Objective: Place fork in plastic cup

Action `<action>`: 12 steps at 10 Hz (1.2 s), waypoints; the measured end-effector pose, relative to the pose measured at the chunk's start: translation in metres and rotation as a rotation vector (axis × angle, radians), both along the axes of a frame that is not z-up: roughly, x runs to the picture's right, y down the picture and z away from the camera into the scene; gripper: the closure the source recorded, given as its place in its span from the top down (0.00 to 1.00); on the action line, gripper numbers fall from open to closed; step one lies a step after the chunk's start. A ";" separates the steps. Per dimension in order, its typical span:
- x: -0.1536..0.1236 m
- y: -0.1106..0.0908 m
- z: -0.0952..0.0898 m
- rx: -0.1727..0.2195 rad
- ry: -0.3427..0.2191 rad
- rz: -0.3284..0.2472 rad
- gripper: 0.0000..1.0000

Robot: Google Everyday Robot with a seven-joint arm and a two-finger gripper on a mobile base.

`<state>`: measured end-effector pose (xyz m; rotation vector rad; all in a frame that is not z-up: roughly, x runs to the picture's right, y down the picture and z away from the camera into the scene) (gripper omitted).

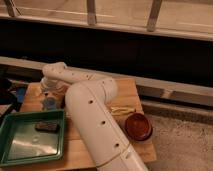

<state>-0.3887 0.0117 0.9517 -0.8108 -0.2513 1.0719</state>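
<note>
My white arm (90, 107) reaches across the wooden table (127, 90) to its far left. The gripper (50, 95) hangs below the wrist there, mostly hidden by the arm. Right beneath it stands a small bluish thing (49, 103) that looks like the plastic cup. A pale yellow utensil (122, 110), probably the fork, lies on the table to the right of the arm, apart from the gripper. I cannot see anything held in the gripper.
A green tray (15, 150) with a dark object (46, 126) in it sits at the front left. A brown bowl (138, 126) stands at the front right near the table's edge. Another blue object (20, 93) is at the far left. A dark wall rises behind.
</note>
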 end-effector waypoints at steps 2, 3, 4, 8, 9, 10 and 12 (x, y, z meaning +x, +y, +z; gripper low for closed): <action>-0.002 0.005 -0.005 -0.006 -0.004 -0.011 0.63; -0.002 0.007 -0.009 -0.006 -0.004 -0.019 0.63; -0.002 0.010 -0.012 -0.008 -0.001 -0.028 0.63; -0.005 0.020 -0.019 -0.019 -0.005 -0.047 0.63; -0.008 0.023 -0.020 -0.025 -0.008 -0.053 0.63; -0.012 0.027 -0.022 -0.032 -0.015 -0.062 0.63; -0.018 0.033 -0.022 -0.045 -0.024 -0.073 0.63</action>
